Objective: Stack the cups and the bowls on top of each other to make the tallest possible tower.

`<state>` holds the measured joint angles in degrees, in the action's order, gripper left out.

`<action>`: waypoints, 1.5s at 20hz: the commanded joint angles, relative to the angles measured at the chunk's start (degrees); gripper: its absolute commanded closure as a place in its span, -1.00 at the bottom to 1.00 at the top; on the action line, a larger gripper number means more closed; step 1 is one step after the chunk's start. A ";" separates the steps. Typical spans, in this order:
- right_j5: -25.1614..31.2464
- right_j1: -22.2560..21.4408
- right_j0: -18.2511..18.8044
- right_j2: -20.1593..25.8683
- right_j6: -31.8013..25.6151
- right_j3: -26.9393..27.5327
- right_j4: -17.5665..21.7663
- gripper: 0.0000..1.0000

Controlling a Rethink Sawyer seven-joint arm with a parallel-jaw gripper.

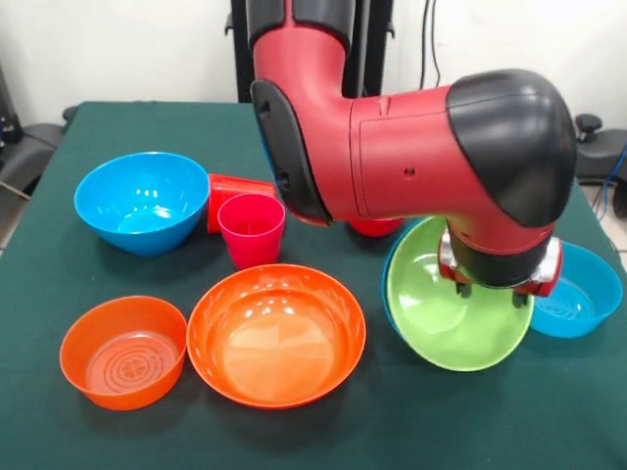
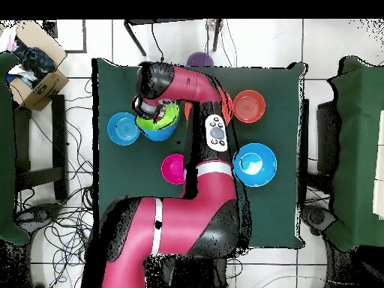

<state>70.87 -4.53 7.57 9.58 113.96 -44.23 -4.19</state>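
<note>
A: Where's the end effector (image 1: 492, 290) rn?

B: Down at the lime green bowl (image 1: 453, 313), right side of the front view. The bowl's tilted, its open side facing the camera, and a blue rim peeks from behind its left edge, so a blue bowl is nested under it. Two dark tips sit at the upper rim, but they're open, not clamped on it.

A: And the other stuff?

B: All loose on the green counter (image 1: 59, 264), no tower yet beyond the green bowl on the blue one. Light blue ringed bowl (image 1: 578, 291) just beside the green one, touching or nearly. Large orange bowl (image 1: 276, 334) front centre, small ringed orange bowl (image 1: 123, 352) left of it, large blue bowl (image 1: 143, 202) behind. Pink cup (image 1: 252, 229) upright, red-orange cup (image 1: 231, 196) lying on its side behind it. Small magenta bowl (image 2: 173, 168) shows in the overhead, by the arm.

A: So how to do this step well?

B: IMO, get a firm pinch on the rim before lifting, since glossy plastic slips. Lift straight and slow so the tilted bowl doesn't swing. Watch the light blue bowl, it's close enough to get knocked. Widest bowls should go at the base, cups last.
</note>
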 commanded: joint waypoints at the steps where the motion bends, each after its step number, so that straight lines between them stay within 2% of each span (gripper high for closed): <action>1: -4.32 -0.64 2.56 6.85 -16.34 -10.90 2.72 -1.00; 7: -2.21 -1.21 3.59 9.15 -16.17 -10.97 2.65 -1.00; 17: 4.13 1.02 3.96 11.22 -16.29 -3.25 3.94 -1.00; 20: 4.74 0.87 4.14 11.15 -16.23 -2.54 4.49 -1.00; 24: 6.67 0.23 4.21 9.07 -15.56 -1.00 6.61 -1.00; 27: 9.47 -0.41 3.88 4.76 -15.34 0.83 10.96 -1.00; 28: 8.56 -1.42 3.98 3.74 -15.39 -1.02 12.00 -1.00; 30: 8.74 -1.93 4.00 1.83 -15.88 -0.85 14.93 -1.00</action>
<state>74.85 -5.62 10.90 13.90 113.96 -46.43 1.44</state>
